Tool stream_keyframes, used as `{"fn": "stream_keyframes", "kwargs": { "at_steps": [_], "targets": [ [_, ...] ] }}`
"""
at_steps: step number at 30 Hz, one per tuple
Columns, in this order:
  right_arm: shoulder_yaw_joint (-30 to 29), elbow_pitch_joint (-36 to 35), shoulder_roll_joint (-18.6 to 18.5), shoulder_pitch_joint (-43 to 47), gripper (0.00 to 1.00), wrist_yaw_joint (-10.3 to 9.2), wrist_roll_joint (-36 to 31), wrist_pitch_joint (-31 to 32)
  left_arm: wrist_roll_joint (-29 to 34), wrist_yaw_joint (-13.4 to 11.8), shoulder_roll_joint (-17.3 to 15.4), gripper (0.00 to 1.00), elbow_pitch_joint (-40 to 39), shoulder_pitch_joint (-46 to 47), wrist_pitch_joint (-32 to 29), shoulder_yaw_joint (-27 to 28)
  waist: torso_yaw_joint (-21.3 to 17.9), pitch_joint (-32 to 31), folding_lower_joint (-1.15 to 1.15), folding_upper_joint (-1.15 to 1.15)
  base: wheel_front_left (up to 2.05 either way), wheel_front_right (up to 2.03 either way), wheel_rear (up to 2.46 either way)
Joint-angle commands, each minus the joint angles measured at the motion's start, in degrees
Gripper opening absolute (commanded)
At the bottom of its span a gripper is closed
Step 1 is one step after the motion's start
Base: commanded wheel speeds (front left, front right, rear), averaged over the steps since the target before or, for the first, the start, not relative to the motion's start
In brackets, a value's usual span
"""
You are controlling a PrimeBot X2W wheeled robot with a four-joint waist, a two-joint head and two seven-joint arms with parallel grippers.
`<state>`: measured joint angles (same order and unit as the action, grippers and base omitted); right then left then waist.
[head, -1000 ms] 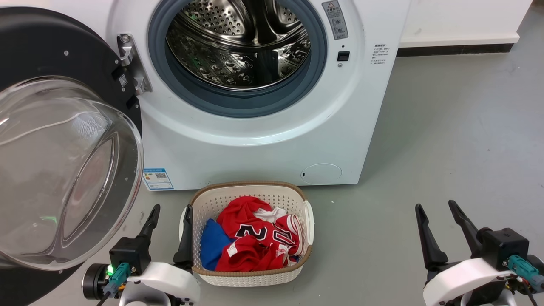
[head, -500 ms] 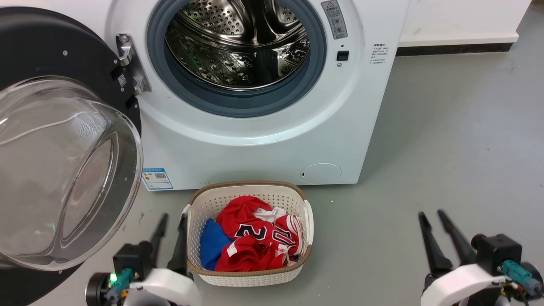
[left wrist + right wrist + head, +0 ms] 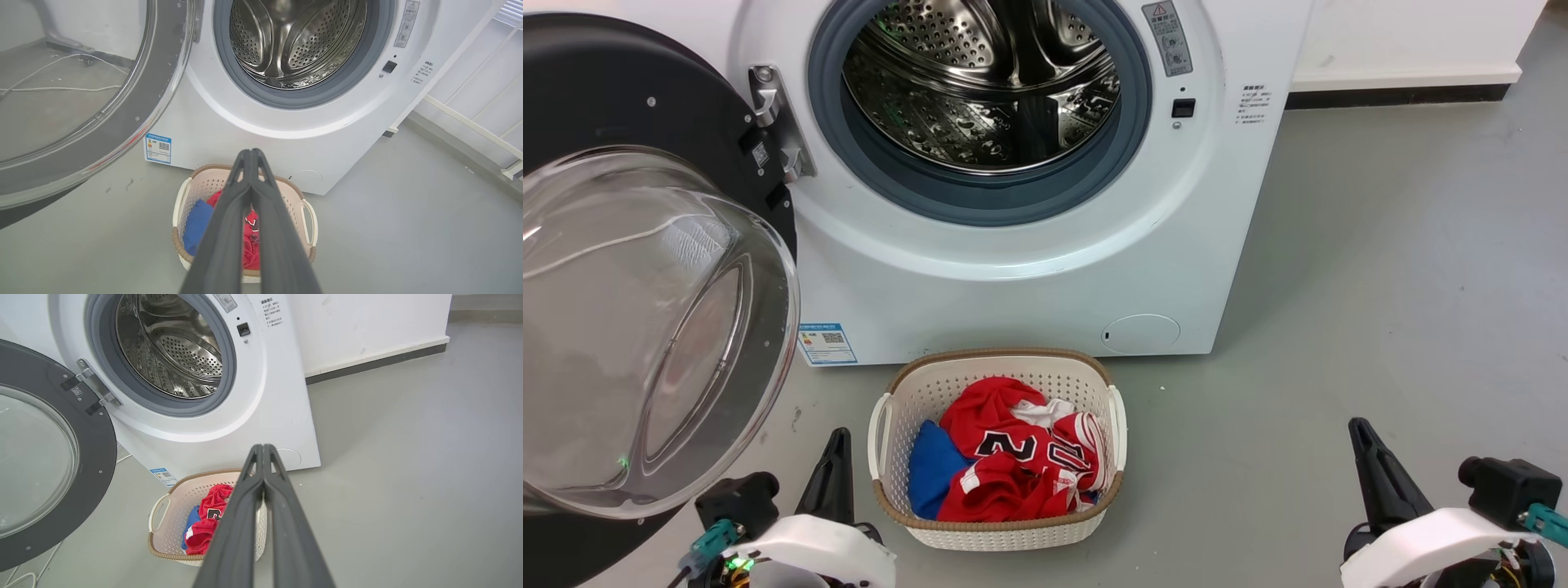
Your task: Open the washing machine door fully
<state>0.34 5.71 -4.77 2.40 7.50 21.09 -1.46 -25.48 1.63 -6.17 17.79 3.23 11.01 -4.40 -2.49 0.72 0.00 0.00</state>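
The washing machine door (image 3: 621, 90), a glossy black ring around a clear glass bowl (image 3: 645, 327), stands swung out wide to the left on its metal hinge (image 3: 776, 122). The white washing machine (image 3: 1013, 278) shows its steel drum (image 3: 980, 90) uncovered. My left gripper (image 3: 838, 437) is shut and empty, low beside the basket and just below the door's glass. My right gripper (image 3: 1357, 429) is shut and empty over bare floor at the lower right. In the left wrist view the left gripper (image 3: 250, 152) has its fingers pressed together. The right gripper (image 3: 262, 447) looks the same in the right wrist view, with the door (image 3: 94, 465) at left.
A white woven laundry basket (image 3: 996, 535) holding red and blue clothes (image 3: 1013, 457) stands on the grey floor just before the machine, between my arms. Cables (image 3: 61, 87) lie on the floor behind the door. A white wall with a dark baseboard (image 3: 1405, 94) runs to the machine's right.
Both grippers went from open to shut and drew back lower in the head view. The door and the basket have not moved.
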Motion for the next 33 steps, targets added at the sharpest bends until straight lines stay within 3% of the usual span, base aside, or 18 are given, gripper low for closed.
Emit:
{"fn": "stream_keyframes", "kwargs": {
  "at_steps": [1, 33],
  "targets": [
    [-0.4, -0.5, 0.1, -1.9, 0.00, 0.00, 3.0, 0.2, -2.6, 0.4, 0.1, 0.00, -1.2, 1.4, -0.5, 0.7, 0.0, 0.0, 0.00, 0.00, 0.00, 0.00, 0.00],
    [-2.9, 3.0, 0.7, -4.8, 0.00, 0.00, 30.7, 3.3, -28.6, 2.7, 1.4, 0.00, -2.4, 2.3, -7.4, 4.8, 0.7, -0.2, 0.00, 0.00, 0.00, 0.00, 0.00]
  ]
}}
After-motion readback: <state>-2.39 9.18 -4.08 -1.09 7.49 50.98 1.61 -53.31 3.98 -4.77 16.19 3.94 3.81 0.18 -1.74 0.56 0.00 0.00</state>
